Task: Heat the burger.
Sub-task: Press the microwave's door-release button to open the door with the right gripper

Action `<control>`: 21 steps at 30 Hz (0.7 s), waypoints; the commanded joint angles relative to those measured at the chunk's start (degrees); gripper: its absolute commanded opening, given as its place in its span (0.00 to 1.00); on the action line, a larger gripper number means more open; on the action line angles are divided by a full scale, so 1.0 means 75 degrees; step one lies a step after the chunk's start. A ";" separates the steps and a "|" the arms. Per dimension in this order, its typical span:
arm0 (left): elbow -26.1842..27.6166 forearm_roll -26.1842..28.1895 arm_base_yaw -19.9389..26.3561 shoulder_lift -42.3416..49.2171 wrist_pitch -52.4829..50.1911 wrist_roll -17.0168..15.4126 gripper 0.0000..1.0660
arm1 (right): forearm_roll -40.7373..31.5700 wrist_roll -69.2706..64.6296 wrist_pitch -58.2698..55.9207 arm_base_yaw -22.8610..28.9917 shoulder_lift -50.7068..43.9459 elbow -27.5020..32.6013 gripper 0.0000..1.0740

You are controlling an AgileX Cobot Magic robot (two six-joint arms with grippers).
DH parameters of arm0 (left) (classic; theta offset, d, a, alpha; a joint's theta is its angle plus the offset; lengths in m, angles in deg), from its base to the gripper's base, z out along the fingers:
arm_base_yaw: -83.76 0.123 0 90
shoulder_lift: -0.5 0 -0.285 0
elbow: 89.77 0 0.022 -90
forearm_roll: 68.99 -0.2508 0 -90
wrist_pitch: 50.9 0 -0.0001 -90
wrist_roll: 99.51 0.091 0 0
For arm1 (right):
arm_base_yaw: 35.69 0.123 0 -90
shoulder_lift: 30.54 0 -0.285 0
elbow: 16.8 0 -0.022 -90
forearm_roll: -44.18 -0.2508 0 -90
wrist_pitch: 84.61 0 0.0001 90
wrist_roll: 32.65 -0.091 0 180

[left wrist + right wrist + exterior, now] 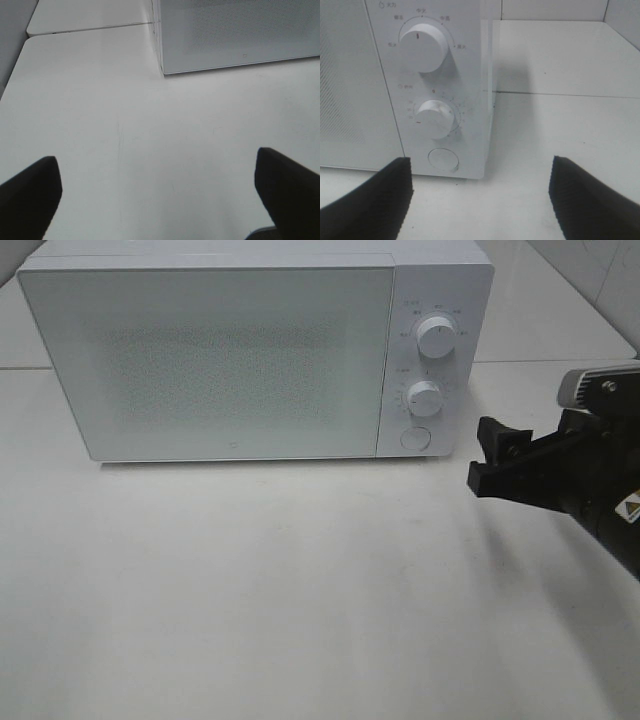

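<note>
You'll find the burger in no view, perhaps shut inside the microwave [210, 360], so with the right gripper [483, 455] beside its dials [436, 337] and the left gripper [160, 192] before its front corner both gaping empty, plan to squeeze that soft, light stack gently across the bun.

Kitchen-style tabletop [300, 590] (white microwave [220, 350])
</note>
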 commanded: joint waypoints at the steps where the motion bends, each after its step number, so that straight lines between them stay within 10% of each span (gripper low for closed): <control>1: -0.0023 0.0015 0.0008 0.0076 0.0008 -0.0038 0.92 | -0.0626 0.0145 0.0519 0.0764 0.0527 -0.0199 0.71; 21: -0.0023 0.0015 0.0008 0.0076 0.0008 -0.0038 0.92 | -0.1558 -0.0153 0.0374 0.1589 0.1413 -0.1306 0.67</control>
